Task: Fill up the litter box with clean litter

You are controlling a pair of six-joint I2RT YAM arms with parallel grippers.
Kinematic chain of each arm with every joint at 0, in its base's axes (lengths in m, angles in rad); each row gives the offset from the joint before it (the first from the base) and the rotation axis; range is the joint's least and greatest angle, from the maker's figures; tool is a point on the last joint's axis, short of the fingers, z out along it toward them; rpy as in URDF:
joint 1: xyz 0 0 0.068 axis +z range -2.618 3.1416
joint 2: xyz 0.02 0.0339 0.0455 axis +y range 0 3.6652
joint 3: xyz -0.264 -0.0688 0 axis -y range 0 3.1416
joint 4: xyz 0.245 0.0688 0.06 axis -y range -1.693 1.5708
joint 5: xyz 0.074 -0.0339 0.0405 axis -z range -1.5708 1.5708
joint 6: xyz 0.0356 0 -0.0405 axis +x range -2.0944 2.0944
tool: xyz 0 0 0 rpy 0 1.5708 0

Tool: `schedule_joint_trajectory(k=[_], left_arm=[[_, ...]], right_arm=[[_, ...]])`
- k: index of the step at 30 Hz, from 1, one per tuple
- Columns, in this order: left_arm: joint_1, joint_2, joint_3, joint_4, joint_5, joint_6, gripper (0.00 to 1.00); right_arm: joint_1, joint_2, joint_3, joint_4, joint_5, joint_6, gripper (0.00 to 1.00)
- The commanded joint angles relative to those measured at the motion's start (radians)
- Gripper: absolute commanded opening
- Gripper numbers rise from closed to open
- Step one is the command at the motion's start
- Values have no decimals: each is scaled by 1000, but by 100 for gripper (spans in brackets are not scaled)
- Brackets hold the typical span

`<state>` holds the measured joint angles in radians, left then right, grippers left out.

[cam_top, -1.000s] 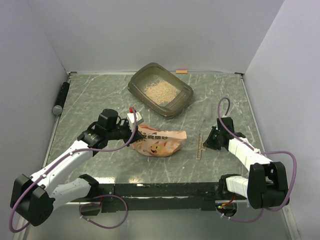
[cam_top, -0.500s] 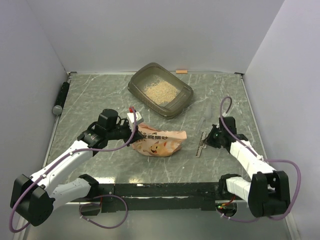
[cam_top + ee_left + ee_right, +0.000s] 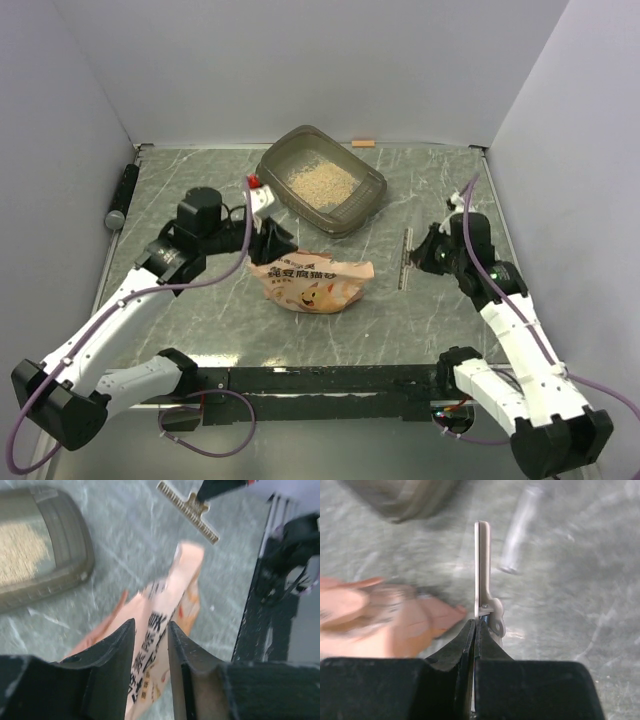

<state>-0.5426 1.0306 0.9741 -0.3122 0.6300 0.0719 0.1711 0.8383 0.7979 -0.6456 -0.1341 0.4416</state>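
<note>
The grey-brown litter box (image 3: 372, 186) stands at the back centre with pale tan litter (image 3: 320, 182) in it; it also shows in the left wrist view (image 3: 70, 535). The pink litter bag (image 3: 315, 283) lies in the middle of the table. My left gripper (image 3: 272, 244) is partly open above the bag's left end (image 3: 156, 625). My right gripper (image 3: 422, 256) is shut on a tan bag clip (image 3: 404, 259), seen edge-on in the right wrist view (image 3: 482, 565), to the right of the bag (image 3: 380, 615).
A black cylinder (image 3: 123, 194) lies along the left wall. A small orange piece (image 3: 363, 143) lies by the back wall. A clear tube (image 3: 519, 530) lies on the table beyond the clip. A black rail (image 3: 330, 378) runs along the near edge.
My left gripper has moved back and up, away from the bag's left end. My right arm has risen and moved back with the clip in its jaws.
</note>
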Motion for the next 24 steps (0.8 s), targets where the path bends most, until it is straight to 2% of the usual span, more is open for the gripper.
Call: schedule_joint_trajectory(k=[1, 3, 5, 8, 9, 11, 14, 15, 16, 20, 24], left_arm=[[0, 40, 164, -11, 69, -162, 39], [0, 81, 225, -22, 91, -219, 38], [0, 103, 239, 7, 138, -303, 35], [1, 120, 195, 154, 191, -449, 31], [1, 117, 181, 244, 192, -522, 31], [7, 111, 141, 306, 200, -573, 31], [30, 97, 79, 485, 233, -668, 35], [36, 94, 58, 539, 258, -740, 36], [43, 94, 39, 662, 275, -779, 36], [52, 106, -34, 873, 307, -938, 38], [52, 123, -60, 976, 298, -1050, 41]], right_arm=[[166, 7, 229, -86, 77, -67, 0], [215, 34, 337, -117, 62, -98, 0], [264, 56, 391, -106, -33, -121, 0], [317, 67, 455, -48, -162, -150, 0], [327, 71, 480, -39, -191, -164, 0], [344, 97, 510, -38, -272, -176, 0], [363, 120, 546, -9, -364, -184, 0], [367, 125, 557, 12, -381, -176, 0], [370, 130, 563, 20, -401, -175, 0], [403, 157, 586, 38, -429, -172, 0], [427, 165, 577, 76, -447, -152, 0]])
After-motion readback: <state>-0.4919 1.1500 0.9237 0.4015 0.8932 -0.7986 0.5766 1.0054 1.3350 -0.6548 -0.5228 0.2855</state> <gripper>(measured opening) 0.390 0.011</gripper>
